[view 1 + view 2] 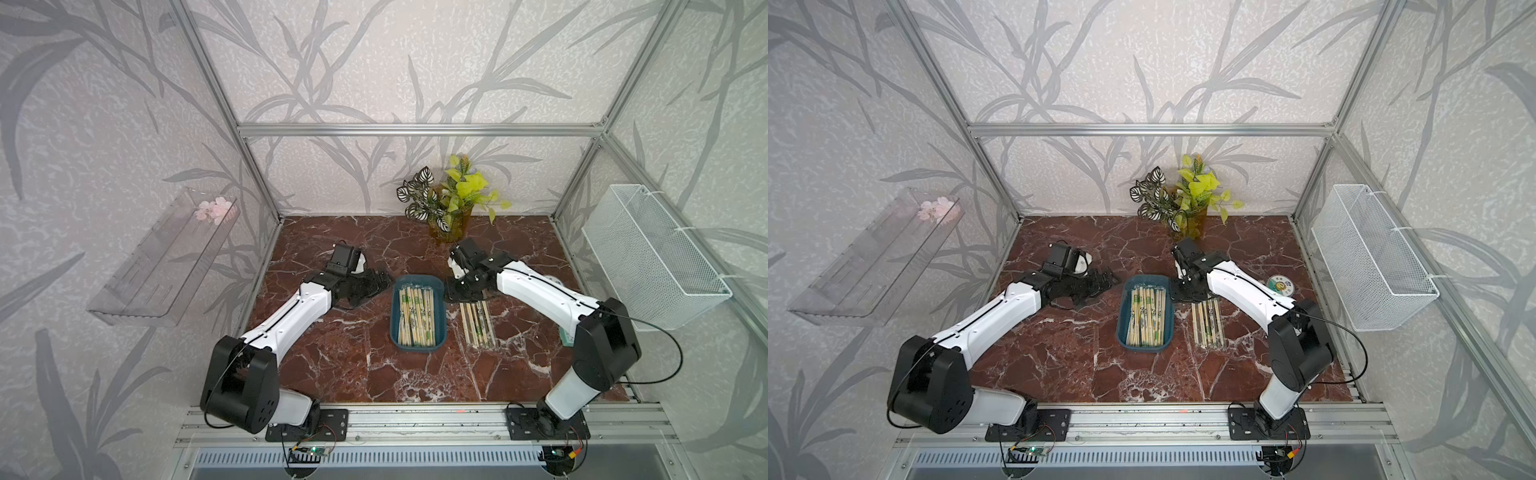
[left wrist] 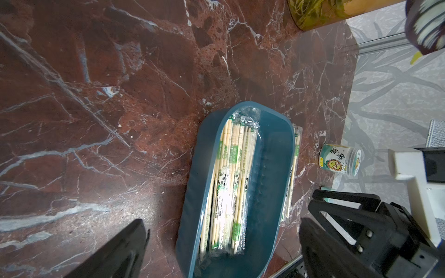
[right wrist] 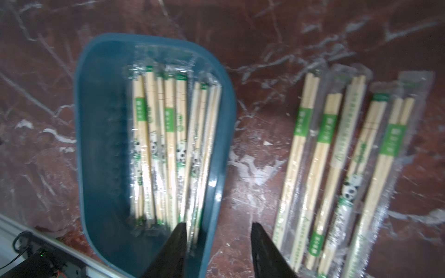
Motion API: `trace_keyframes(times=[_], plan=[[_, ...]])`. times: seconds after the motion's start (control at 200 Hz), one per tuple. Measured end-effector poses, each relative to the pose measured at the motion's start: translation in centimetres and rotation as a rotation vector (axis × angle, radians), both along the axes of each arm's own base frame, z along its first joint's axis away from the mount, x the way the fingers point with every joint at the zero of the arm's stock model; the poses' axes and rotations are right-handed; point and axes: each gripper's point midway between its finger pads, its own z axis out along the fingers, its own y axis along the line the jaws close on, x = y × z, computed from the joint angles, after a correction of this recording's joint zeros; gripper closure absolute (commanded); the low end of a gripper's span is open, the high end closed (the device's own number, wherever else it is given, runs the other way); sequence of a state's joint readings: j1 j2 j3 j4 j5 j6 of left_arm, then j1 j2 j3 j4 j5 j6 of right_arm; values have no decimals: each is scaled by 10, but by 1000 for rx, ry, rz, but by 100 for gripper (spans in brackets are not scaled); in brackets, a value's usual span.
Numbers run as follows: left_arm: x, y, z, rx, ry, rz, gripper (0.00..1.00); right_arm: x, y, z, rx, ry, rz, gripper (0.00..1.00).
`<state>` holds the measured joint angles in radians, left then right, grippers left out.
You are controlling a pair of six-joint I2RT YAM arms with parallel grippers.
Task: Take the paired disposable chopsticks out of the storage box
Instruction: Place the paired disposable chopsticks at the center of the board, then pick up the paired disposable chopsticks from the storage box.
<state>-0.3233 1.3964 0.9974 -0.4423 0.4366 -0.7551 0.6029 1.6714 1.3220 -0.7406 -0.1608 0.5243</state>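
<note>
- both top views: storage box sits mid-table, packed with paired disposable chopsticks. several laid-out pairs lie in a row on the marble table just right of it. job looks part done.
- same views: right gripper is low at the far end of that row, beside the box's far right corner. left gripper is left of the box, apart from it.
- judgement: the next pick wants the right gripper shifted left, clear of the wall. then down on the pair nearest that wall, pinched across its width. lift straight, since the slick wrappers may drag neighbours along.
- left wrist view: left gripper's fingers are spread wide and empty, with no contact visible.
- right wrist view (blurred): right gripper's fingers are parted, astride the box's right wall. one tip is over the box, the other over bare table. it holds nothing.
</note>
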Motion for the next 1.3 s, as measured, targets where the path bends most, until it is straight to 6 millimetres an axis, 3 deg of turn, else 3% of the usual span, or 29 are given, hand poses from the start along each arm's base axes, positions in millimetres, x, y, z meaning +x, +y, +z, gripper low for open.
trace_keyframes(times=[0.155,0.335,0.495,0.875,1.305], plan=[[-1,5,6,-13,-18,19,0,-8,42,8,49,-16,60,51],[-5,11,-5,-30,22,52,0,-16,72,-15,19,17,98,53],[-2,11,-2,-55,20,65,0,-18,67,-37,-52,46,83,57],[-1,10,-1,-72,21,57,0,-17,54,-65,-152,72,71,74],[-1,9,-9,-70,42,55,0,-20,52,-97,-203,132,78,76]])
